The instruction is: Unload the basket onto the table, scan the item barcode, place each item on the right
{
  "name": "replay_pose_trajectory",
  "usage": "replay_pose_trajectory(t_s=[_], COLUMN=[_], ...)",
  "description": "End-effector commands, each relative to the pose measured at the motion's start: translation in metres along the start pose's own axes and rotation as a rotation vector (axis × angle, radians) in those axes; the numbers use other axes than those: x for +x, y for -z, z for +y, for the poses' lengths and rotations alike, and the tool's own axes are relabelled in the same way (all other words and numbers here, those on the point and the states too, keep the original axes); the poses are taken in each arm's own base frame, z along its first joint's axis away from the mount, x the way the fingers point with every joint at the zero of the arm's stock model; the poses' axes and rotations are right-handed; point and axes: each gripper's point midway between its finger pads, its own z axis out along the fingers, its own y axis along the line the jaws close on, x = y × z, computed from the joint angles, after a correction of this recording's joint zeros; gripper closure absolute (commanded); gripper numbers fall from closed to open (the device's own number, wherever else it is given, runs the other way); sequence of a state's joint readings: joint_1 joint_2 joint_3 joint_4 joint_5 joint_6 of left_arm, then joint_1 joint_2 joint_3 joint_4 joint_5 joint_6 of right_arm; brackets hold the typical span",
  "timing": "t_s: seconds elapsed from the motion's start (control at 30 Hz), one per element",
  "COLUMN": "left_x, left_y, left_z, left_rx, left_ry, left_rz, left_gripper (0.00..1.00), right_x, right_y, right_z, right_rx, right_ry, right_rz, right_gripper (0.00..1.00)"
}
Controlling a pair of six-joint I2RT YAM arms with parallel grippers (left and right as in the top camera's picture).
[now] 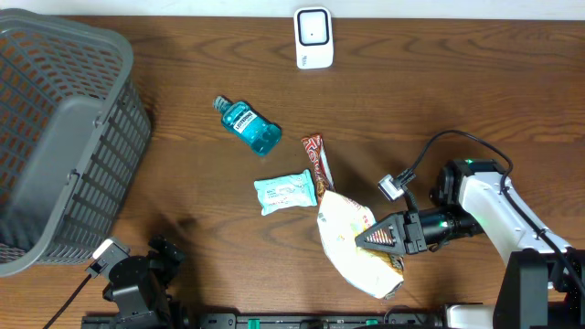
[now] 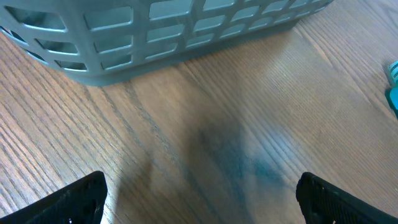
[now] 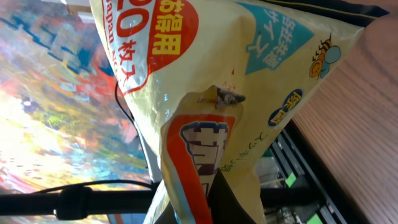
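Yellow snack bag: pinched at its edge in my right gripper, jaws closed on it, lifted, I judge, for presenting to the white scanner, well apart. Left gripper: spread wide, empty, parked beside basket.

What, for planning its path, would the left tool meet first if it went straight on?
Probably the grey plastic lattice basket: only bare wooden table lies between the open left tool and its wall, though the tool's height is unclear.
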State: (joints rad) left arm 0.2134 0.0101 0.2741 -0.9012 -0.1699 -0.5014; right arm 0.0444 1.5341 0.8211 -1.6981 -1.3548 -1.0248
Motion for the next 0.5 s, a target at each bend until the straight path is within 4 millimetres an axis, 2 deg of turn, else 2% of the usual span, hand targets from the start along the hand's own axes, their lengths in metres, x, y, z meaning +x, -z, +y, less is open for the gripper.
replay_pose_trajectory(t_s=[0.0, 0.3, 0.47], left_x=[0.008, 0.008, 0.008], left_y=[-0.001, -0.001, -0.001], left_z=[0.006, 0.006, 0.006], left_rx=[-0.022, -0.022, -0.022], left_ry=[-0.011, -0.011, -0.011], left_rz=[0.026, 0.026, 0.026], left_gripper=[0.02, 0.02, 0.03], right_x=[-0.011, -0.022, -0.019], right_y=[0.0, -0.003, -0.016], right_z=[0.007, 0.012, 0.019], right_rx=[-0.039, -0.08, -0.12], right_ry=[0.051, 0.094, 0.104], right_rz=[-0.067, -0.116, -0.088], right_gripper=[0.99, 0.99, 0.99])
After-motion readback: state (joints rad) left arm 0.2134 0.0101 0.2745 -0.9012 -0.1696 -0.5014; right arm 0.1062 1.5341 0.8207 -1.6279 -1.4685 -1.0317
